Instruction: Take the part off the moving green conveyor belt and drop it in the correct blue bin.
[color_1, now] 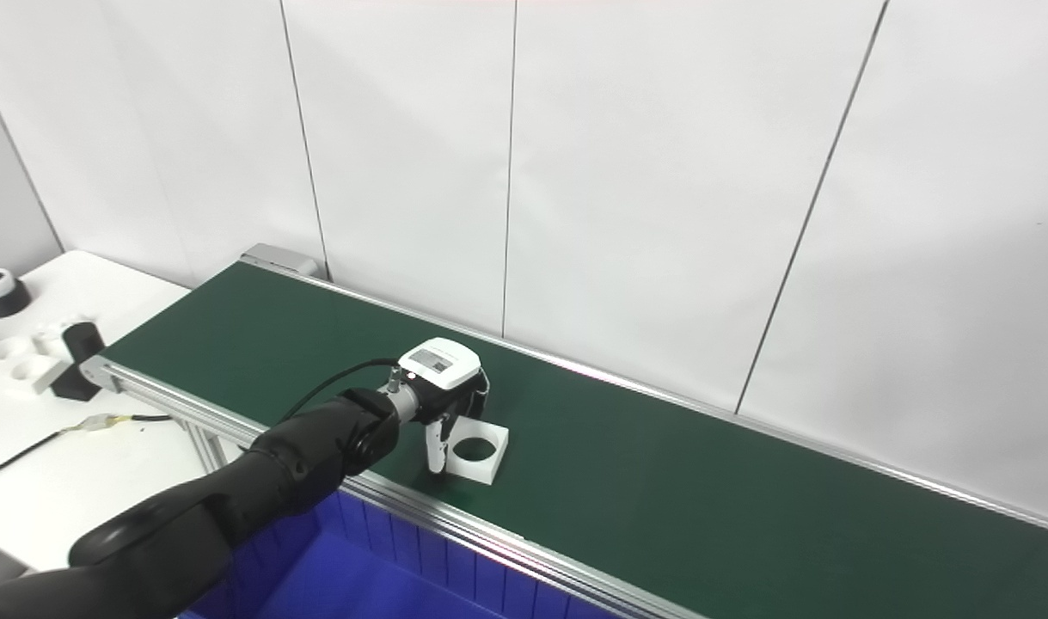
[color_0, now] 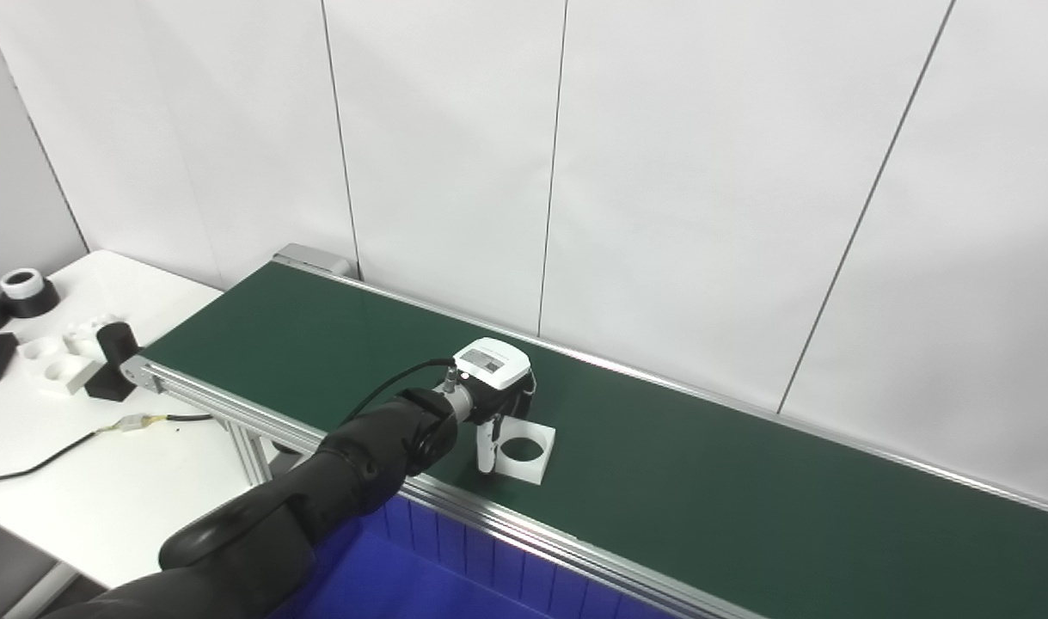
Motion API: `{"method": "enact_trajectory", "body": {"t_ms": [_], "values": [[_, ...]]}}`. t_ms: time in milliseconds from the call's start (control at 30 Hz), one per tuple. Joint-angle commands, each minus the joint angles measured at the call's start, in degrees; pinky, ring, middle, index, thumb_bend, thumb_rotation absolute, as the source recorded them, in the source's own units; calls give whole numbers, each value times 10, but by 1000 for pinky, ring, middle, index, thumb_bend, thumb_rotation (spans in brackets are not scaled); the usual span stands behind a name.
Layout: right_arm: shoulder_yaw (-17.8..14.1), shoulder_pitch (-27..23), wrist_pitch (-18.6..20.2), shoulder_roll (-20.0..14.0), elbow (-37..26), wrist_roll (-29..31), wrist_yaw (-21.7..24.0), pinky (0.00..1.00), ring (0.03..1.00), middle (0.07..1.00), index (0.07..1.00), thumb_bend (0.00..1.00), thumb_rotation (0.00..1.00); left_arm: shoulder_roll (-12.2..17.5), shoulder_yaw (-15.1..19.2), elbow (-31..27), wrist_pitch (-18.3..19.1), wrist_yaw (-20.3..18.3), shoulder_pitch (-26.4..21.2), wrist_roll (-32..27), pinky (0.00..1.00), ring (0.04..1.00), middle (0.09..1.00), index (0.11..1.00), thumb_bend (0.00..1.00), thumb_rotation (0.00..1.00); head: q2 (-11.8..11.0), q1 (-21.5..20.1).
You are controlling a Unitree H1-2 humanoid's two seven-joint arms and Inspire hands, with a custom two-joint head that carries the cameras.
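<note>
A white square part (color_0: 524,449) with a round hole lies flat on the green conveyor belt (color_0: 704,481), close to the belt's near rail. My left hand (color_0: 492,387) hovers directly over the part's left side, palm down. Its white-tipped thumb (color_0: 487,449) points down at the part's left edge, and the other fingers hang over the far edge, partly hidden beneath the hand. The part still rests on the belt. A blue bin (color_0: 420,576) sits below the near rail, under my forearm. My right hand is out of sight.
A white side table (color_0: 102,490) stands at the left with several black and white parts (color_0: 68,361) and a cable (color_0: 51,456). The belt's left end (color_0: 145,370) lies beside that table. White wall panels run close behind the belt.
</note>
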Motion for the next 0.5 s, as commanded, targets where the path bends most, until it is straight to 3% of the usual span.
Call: {"method": "enact_trajectory", "body": {"t_ms": [0,467], "values": [[0,-5,-20,4,-17,2,-2,720,848,899,949,343,620,4,-7,7,1,-10,3,0,687,585,522,459,519,0,0,0],[-1,-5,-23,5,-15,3,-2,719,849,902,950,345,619,14,1,-42,7,-33,15,-29,685,573,510,471,521,0,3,-4]]}}
